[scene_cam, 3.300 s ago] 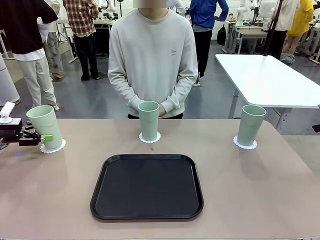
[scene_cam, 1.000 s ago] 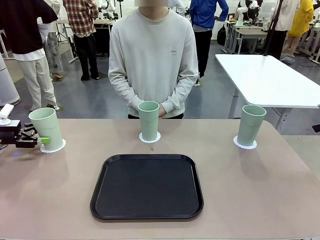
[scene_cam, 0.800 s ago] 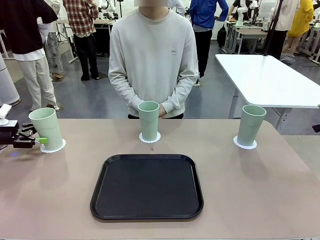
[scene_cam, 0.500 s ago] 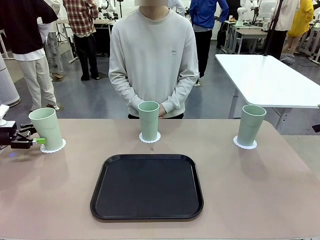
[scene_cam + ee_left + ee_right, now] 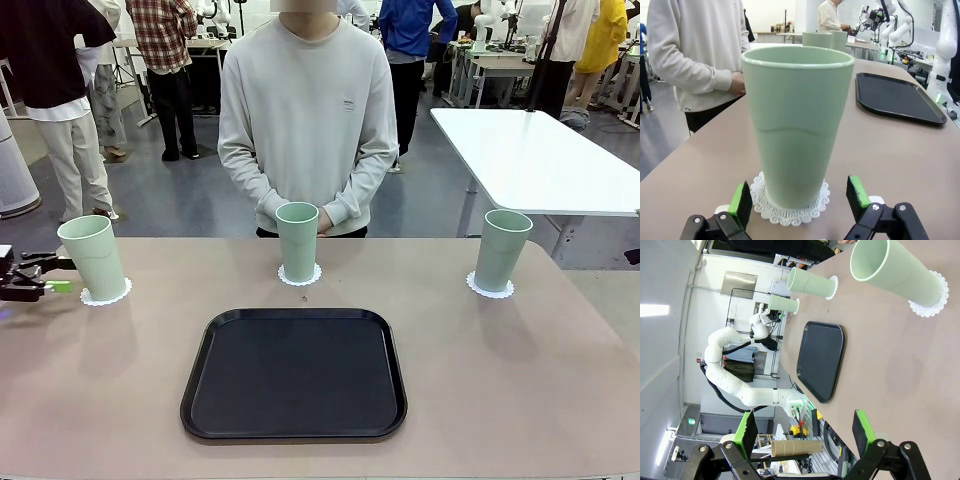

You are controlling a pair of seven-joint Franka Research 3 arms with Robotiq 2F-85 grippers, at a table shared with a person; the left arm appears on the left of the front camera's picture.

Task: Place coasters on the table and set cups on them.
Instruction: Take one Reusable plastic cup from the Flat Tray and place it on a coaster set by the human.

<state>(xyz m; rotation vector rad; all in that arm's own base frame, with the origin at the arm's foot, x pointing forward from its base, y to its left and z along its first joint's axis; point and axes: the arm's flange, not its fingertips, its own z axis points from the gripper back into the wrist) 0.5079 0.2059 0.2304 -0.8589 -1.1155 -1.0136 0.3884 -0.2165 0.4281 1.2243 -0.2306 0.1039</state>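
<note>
Cups of pale mint-green plastic, tall and tapered [image 5: 92, 256] [image 5: 297, 240] [image 5: 502, 248], each stand on a lacy white paper coaster [image 5: 106, 293] on the smooth beige-pink table [image 5: 500, 380]. I see my left gripper [image 5: 48, 277] spread apart just beside the left cup, touching nothing; my right gripper [image 5: 804, 427] gapes too.
</note>
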